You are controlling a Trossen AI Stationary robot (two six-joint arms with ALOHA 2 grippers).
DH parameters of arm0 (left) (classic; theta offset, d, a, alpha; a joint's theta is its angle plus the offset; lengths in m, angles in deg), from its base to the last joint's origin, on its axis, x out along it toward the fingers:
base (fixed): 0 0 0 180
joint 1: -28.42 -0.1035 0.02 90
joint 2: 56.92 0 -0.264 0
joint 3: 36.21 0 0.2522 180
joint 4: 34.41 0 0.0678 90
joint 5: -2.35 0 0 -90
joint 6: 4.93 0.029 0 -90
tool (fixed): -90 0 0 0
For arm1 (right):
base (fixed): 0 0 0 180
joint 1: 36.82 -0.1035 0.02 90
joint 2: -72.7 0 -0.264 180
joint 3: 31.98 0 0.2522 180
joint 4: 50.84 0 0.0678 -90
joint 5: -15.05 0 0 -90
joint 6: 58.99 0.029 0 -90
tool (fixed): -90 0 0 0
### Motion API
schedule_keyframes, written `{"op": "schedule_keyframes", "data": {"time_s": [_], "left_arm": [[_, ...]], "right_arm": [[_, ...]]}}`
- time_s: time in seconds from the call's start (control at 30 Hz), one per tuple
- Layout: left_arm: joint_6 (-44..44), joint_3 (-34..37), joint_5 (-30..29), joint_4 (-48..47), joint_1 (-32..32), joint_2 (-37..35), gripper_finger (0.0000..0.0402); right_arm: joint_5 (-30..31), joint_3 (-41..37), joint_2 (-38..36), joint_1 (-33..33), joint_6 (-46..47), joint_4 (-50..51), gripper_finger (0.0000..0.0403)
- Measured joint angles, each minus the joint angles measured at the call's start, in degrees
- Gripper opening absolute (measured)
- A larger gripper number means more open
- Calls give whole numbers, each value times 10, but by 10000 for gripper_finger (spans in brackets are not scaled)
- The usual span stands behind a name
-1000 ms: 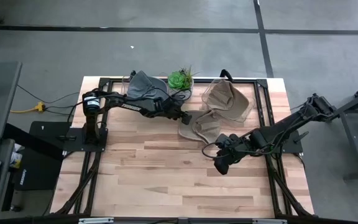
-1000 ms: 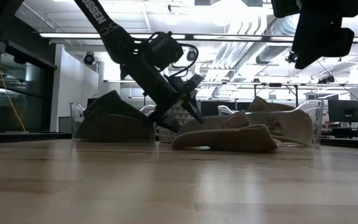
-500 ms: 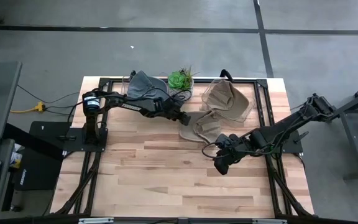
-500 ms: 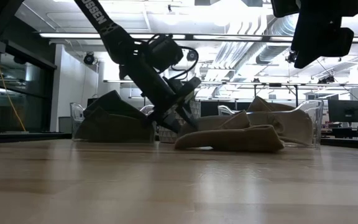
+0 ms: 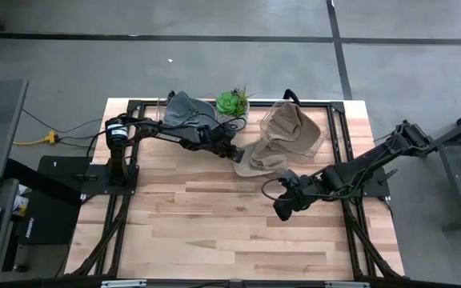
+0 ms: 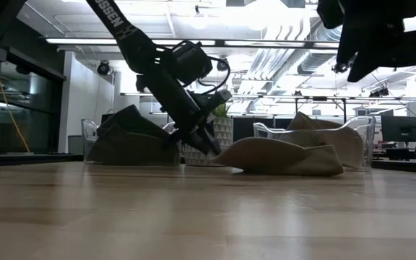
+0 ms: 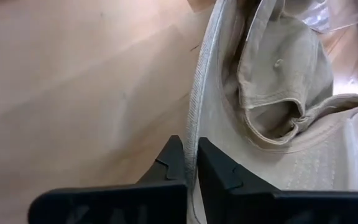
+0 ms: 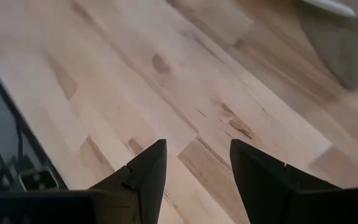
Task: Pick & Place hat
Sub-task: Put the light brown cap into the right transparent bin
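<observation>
The left tool (image 5: 237,152) is pinched shut on the brim edge of a beige hat (image 5: 264,159), which lies low on the wooden tabletop (image 5: 198,216), just in front of the small green plant (image 5: 232,101). In the left wrist view its 2 fingers (image 7: 174,163) clamp the stitched brim. A second beige hat (image 5: 293,128) sits in a clear bin right of the plant, and a grey hat (image 5: 186,108) left of it. The right tool (image 5: 282,210) hovers empty above bare wood, fingers (image 8: 148,168) parted, nearer the front than the plant.

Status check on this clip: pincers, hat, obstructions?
Left pincer shut on tan hat brim, hat on table. Right pincer open, empty, above bare wood. Nothing blocking.
</observation>
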Motion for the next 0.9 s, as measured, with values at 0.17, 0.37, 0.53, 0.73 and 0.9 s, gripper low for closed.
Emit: {"op": "schedule_keyframes", "data": {"time_s": [0.17, 0.37, 0.53, 0.73, 0.9], "left_arm": [[-63, 0, 24, -5, 4, 0, 2], [-80, 0, 53, -25, 32, 0, 0], [-87, 0, 63, -50, 76, -1, 0], [-132, 1, 63, -59, 143, -6, 0], [-158, 1, 50, -40, 193, -5, 1]], "right_arm": [[16, 0, 0, 0, 98, 8, 172], [34, 0, 0, 0, 183, 9, 172], [46, 0, 0, 0, 201, 9, 172], [58, 0, 0, 2, 230, 11, 172], [91, 0, 0, 2, 251, 12, 172]]}}
